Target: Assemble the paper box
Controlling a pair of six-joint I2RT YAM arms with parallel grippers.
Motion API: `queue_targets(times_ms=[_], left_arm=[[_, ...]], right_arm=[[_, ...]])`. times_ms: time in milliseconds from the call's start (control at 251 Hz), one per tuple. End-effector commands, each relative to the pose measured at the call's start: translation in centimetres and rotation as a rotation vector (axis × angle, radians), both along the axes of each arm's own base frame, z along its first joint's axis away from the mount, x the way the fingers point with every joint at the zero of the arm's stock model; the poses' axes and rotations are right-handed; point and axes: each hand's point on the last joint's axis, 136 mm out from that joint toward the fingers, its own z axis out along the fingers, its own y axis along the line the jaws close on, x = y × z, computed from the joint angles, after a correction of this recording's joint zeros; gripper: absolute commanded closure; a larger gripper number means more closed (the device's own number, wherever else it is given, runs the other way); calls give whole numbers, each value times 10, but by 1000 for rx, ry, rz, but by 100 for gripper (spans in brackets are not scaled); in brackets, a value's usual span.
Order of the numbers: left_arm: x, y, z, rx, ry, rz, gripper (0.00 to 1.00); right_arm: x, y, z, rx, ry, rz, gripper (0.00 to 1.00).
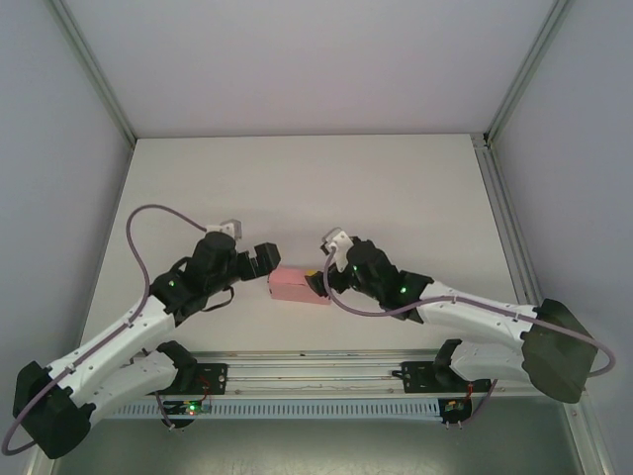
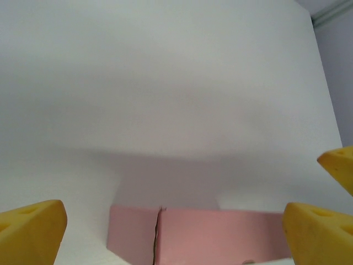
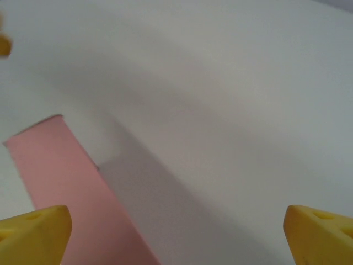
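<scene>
The left gripper (image 1: 265,259) is seen left of centre over the white worktop (image 1: 297,188). Its yellow fingertips (image 2: 30,232) are spread wide and nothing is pinched between them. Just to its right the paper box (image 1: 300,285) is laid flat on the worktop, in the middle of the scene towards the near edge. It is a closed pink rectangle, and it is gripped by neither arm. Its long axis is run left to right, so one short end is turned to each gripper. From the left wrist camera the box is seen low and ahead, inside the span of the open fingers, with a dark seam (image 2: 157,234) marked on its face. At the right short end the right gripper (image 1: 319,281) is found, its yellow pads (image 3: 33,234) likewise held wide apart around nothing. From above it is judged the nearer of the two, but whether the box is touched by it cannot be told. The coming move is judged to depend on this line-up, since the box is flanked end to end and can be reached from either side. One box, two grippers and two arms are counted.
</scene>
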Motion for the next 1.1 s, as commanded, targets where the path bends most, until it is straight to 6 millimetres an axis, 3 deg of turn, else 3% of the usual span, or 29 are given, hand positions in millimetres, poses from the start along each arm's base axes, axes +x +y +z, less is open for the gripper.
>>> queue_targets(times_ms=[0,56,255,375,463,575,635,766,882,1014,1062,1097], left_arm=[[6,43,-5,240,26,129,0],[10,51,-6,276,26,167,0],[6,60,-17,289,63,191,0],[-1,72,-20,313,72,228,0],[-6,78,-21,308,69,249,0],[-12,86,-20,298,51,276,0],[-14,91,-18,304,41,295,0],[-17,99,-14,315,21,318,0],[-17,101,-15,313,18,330,0],[-16,100,-18,321,24,327,0],[-16,100,-19,325,26,326,0],[-16,101,-19,333,29,328,0]], right_arm=[[-43,20,-24,-186,-12,432,2],[-50,23,-35,-247,-20,532,2],[-14,38,-52,-379,-30,508,2],[-6,44,-63,-424,-28,523,7],[-5,47,-68,-442,-14,534,21],[12,41,-67,-515,-93,457,58],[28,34,-60,-582,-181,390,63],[62,18,-43,-740,-381,281,62],[85,12,-43,-905,-555,264,64],[88,17,-65,-1005,-708,367,66],[82,16,-76,-1026,-720,410,61],[76,16,-81,-1014,-713,429,51]])
